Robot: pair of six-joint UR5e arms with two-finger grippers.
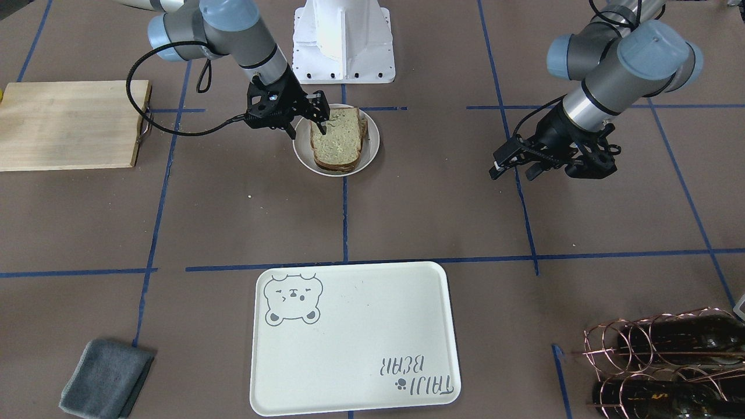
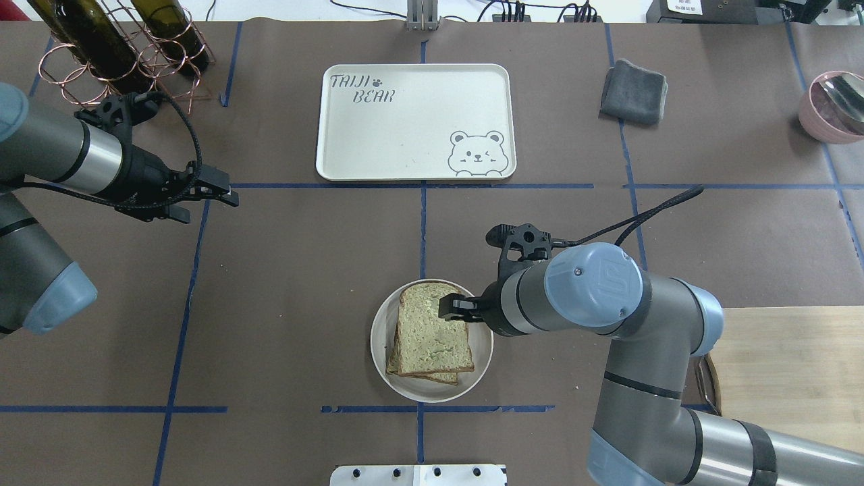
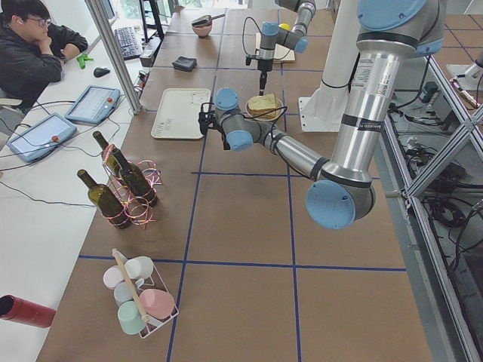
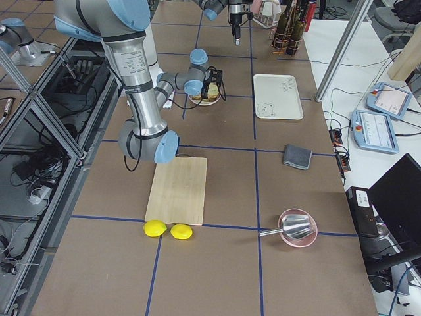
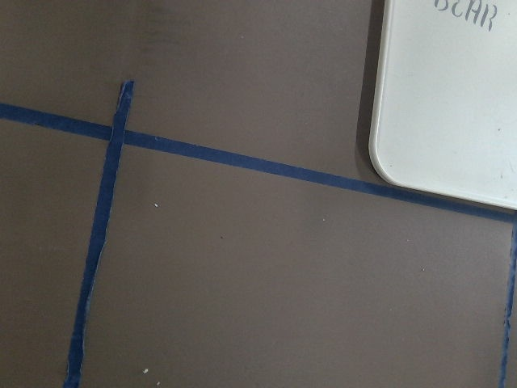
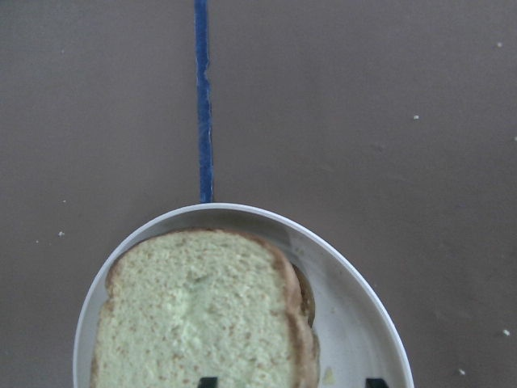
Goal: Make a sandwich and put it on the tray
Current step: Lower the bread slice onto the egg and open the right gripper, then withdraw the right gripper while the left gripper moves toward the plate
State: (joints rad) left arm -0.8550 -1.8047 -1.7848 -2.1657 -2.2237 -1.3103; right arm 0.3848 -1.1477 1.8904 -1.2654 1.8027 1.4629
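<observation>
— Tray right up front in the across-the-bench view, cream and bare, bear face in one corner. Well beyond it the sandwich sits on the round white dish, two slices stacked, the top one skewed.

— And the right end effector is at it, spread: one finger on the bread, one by the dish rim. The left end effector hangs off to the side above the bench. Pinched or spread, I can't tell.

— Overhead now. Sandwich and tray are well apart, with a blue tape line between them. That's a long carry for a loose stack.

— My worry too. The slices aren't square to each other, so a squeeze at one edge could slide the top one off.

— Right wrist camera: two dark fingertips at the bottom edge, one over the crumb, the other over bare dish past the crust. No egg showing from here.

— So if it closes as it stands, I'd say it catches only part of the width. Soft bread could tear or fold, and any filling could drop out. The dish might drag as well.

— Left wrist camera: just bench, tape and a tray corner. No support from that side, by the look of it.
</observation>
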